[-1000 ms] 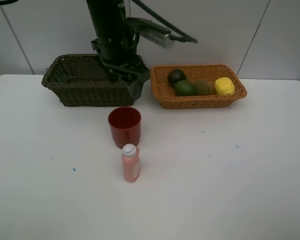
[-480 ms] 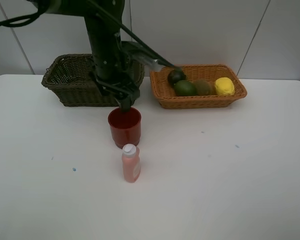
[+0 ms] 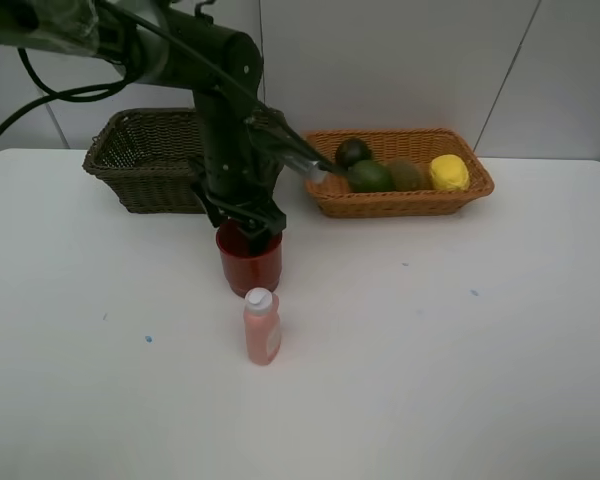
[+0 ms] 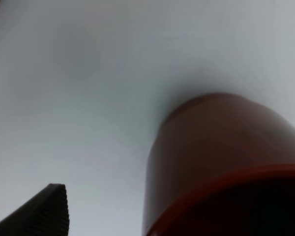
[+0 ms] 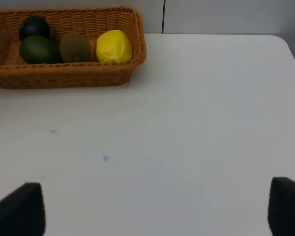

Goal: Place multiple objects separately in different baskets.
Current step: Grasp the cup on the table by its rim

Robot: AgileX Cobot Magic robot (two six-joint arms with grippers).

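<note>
A dark basket [image 3: 140, 185] and an orange basket [image 3: 400, 203] are set side by side on the white bench [image 3: 460, 380]. A red cup [image 3: 248, 265] and pink bottle [image 3: 261, 328] are stood nearer.

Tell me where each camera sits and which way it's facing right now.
Exterior high: up high at the table's near side, facing the back wall, over dark basket, tan basket; left arm shows, its pincer at the red cup.
Left wrist: on that arm, low, facing the cup's side; one finger shows.
Right wrist: raised, facing the tan basket; both fingertips show, wide apart.
Shared: exterior and left wrist see the cup; exterior and right wrist, the tan basket.
</note>
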